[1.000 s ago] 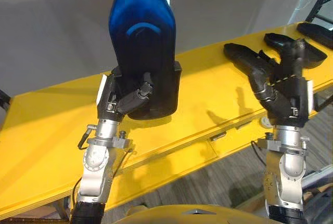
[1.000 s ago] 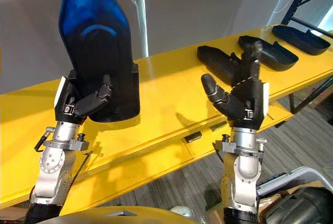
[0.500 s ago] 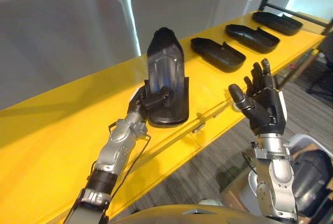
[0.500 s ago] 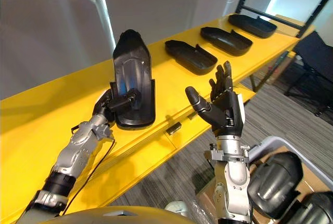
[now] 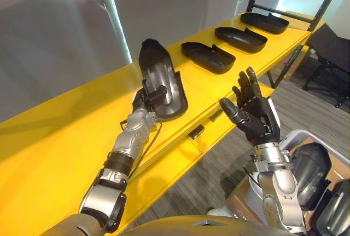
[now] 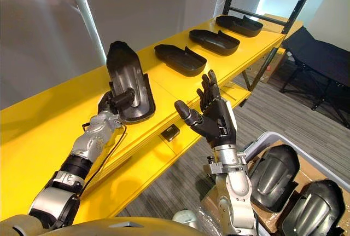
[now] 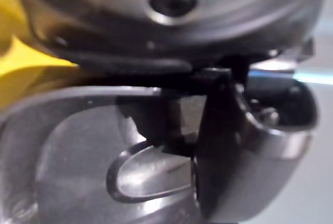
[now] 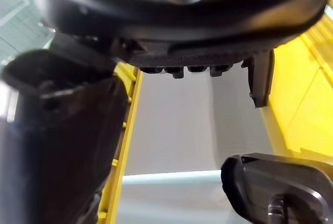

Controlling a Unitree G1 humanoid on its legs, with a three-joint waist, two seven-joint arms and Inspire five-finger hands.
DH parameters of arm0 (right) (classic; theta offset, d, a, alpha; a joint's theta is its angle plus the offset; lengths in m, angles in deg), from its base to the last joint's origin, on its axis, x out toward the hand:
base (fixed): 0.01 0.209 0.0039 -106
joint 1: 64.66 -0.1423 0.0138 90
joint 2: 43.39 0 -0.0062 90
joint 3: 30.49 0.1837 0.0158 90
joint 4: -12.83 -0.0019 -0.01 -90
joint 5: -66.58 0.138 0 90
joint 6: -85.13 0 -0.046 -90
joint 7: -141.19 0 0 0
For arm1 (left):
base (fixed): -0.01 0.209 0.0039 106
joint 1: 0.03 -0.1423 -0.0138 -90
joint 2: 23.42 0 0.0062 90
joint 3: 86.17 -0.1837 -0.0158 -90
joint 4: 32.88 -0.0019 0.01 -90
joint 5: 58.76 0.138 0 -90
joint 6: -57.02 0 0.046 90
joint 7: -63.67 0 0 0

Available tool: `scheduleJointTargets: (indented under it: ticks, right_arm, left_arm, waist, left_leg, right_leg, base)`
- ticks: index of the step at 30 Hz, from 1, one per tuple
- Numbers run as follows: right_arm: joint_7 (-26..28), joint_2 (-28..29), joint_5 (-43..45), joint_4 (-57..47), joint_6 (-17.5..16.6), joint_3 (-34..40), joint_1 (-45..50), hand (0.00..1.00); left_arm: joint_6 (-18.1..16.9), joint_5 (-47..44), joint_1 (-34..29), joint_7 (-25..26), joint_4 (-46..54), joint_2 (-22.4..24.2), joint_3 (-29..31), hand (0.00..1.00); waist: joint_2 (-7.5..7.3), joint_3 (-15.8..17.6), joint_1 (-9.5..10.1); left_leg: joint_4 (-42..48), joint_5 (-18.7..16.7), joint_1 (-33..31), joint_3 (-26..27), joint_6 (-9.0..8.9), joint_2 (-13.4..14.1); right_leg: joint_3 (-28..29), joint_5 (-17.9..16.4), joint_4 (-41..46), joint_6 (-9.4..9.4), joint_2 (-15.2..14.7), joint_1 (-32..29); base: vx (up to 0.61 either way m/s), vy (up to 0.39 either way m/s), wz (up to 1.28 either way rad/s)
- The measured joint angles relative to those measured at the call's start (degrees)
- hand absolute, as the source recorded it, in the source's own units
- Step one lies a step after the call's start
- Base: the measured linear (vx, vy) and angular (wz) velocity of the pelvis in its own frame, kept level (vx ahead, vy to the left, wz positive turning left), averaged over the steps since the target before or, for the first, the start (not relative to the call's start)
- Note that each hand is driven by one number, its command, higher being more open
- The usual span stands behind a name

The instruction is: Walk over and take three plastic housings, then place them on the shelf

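- Your left hand (image 5: 143,100) pinches a black plastic housing (image 5: 159,74), with the thumb clamped across its hollow face. The fingers behind it are hidden.
- That housing is tilted up over the yellow shelf (image 5: 49,143). You cannot tell whether its lower end touches the shelf.
- Three more housings (image 5: 208,57) lie in a row farther along the shelf.
- Your right hand (image 5: 257,118) is spread and empty, in front of the shelf.
- A bin (image 6: 272,137) of dark shells (image 6: 272,174) stands on the floor below the shelf, partly cut off.

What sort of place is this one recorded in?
Likely a workshop or stockroom: a long yellow shelf holds a row of black plastic housings, dark metal racking stands at its far end, and a bin of more housings is close by.
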Motion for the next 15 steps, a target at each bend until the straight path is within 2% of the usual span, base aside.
scheduleJointTargets:
  ticks: [11, 12, 15]
  right_arm:
    - [0.7, 0.1, 0.0, 0.0, 0.3, -4.2, 0.0, 1.00]
    - [0.6, 0.1, 0.0, 0.0, 0.4, -4.2, 0.0, 1.00]
    - [0.6, 0.1, 0.2, 0.0, 1.0, -4.3, 0.0, 1.00]
  left_arm:
    - [1.9, -3.9, 6.9, 6.7, -7.7, 2.0, 2.0, 0.00]
    - [1.9, -3.9, 7.0, 7.5, -8.0, 2.2, 2.0, 1.00]
    - [1.6, -4.2, 7.3, 9.9, -9.1, 2.9, 2.2, 1.00]
  waist:
    - [0.05, 0.0, -0.59]
    - [0.05, 0.0, -0.61]
    - [0.03, -0.1, -0.57]
  left_leg:
    - [0.0, 1.2, 0.0, 0.6, 0.33, -0.1]
    - [0.0, 1.2, 0.0, 0.7, 0.32, -0.1]
    - [0.0, 1.3, 0.5, 1.6, 0.25, -0.1]
  right_leg:
    - [0.5, 0.6, -0.1, 0.19, 0.0, -0.3]
    - [0.7, 0.6, -0.1, 0.22, 0.0, -0.3]
    - [1.5, 0.9, -0.3, 0.46, 0.1, -0.4]
  base:
    - [0.00, -0.002, -0.01]
    - [0.01, 0.000, -0.10]
    - [0.01, 0.000, -0.12]
